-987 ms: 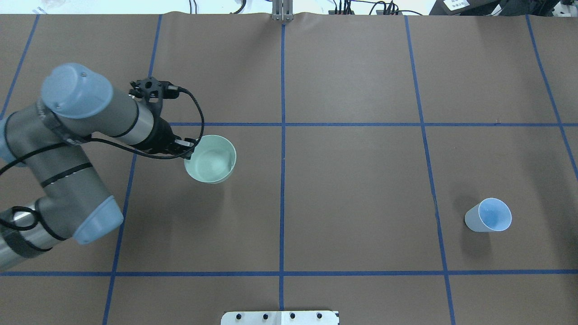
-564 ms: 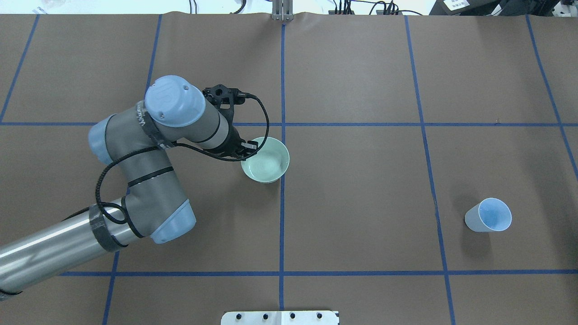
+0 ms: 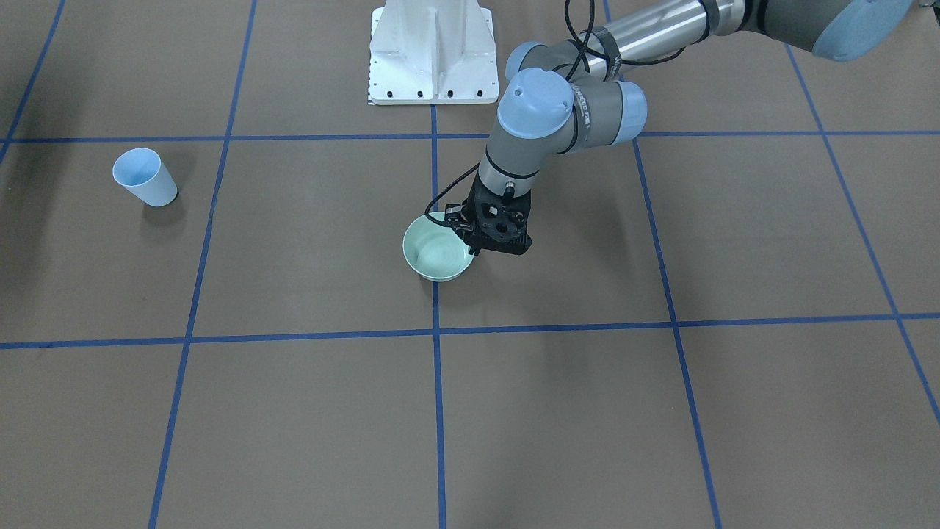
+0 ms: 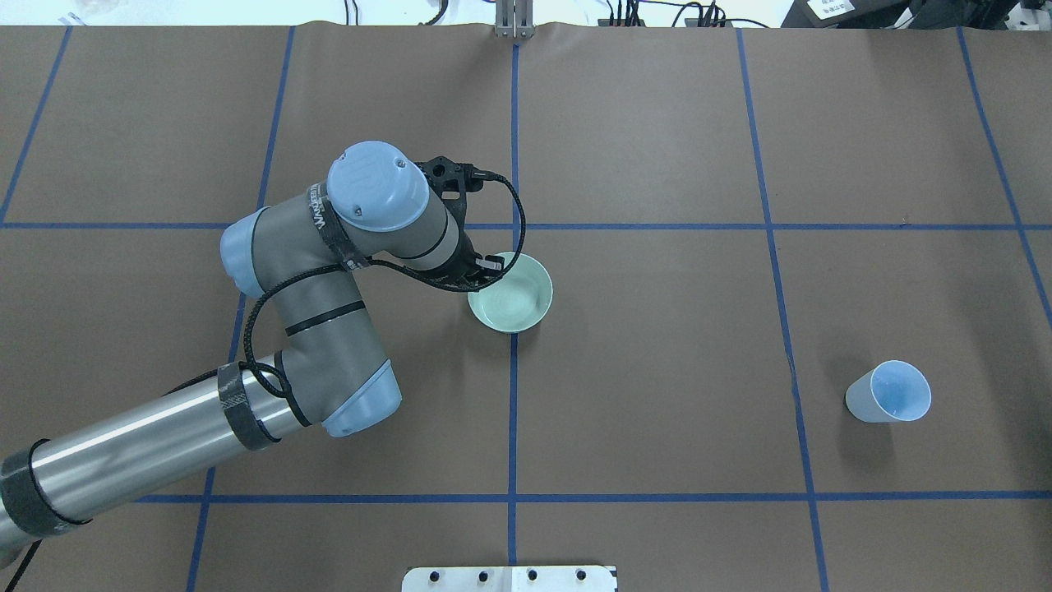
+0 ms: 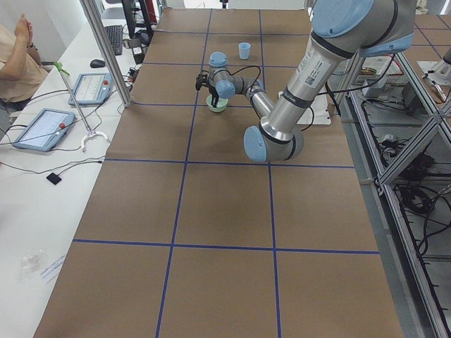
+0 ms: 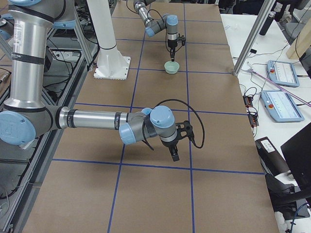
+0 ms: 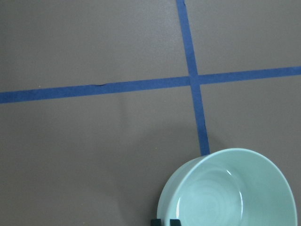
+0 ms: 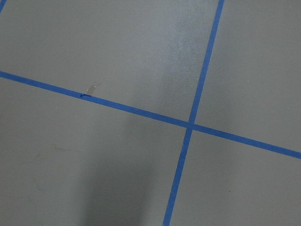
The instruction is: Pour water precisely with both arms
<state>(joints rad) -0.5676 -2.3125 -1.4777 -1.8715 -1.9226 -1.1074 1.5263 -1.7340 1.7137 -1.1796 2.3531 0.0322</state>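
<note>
My left gripper [image 4: 486,268] is shut on the near-left rim of a pale green bowl [image 4: 511,293]. It holds the bowl low at the table's centre tape line. The bowl also shows in the front view [image 3: 437,257] with the gripper [image 3: 474,246], and in the left wrist view [image 7: 230,190], where the fingertips [image 7: 165,221] pinch the rim. A pale blue cup [image 4: 891,392] stands upright and alone at the right, also in the front view [image 3: 145,177]. My right gripper [image 6: 173,154] shows only in the right side view; it is empty, but I cannot tell whether it is open or shut.
The white pedestal [image 3: 433,51] stands at the table's robot-side edge. Blue tape lines [image 4: 514,395] divide the brown table into squares. An operator [image 5: 14,56] and tablets [image 5: 41,129] are beside the table's far side, with metal posts [image 5: 106,49] along it.
My left arm has carried the bowl to the right, from the left square to the centre tape line. The blue cup has not moved.
</note>
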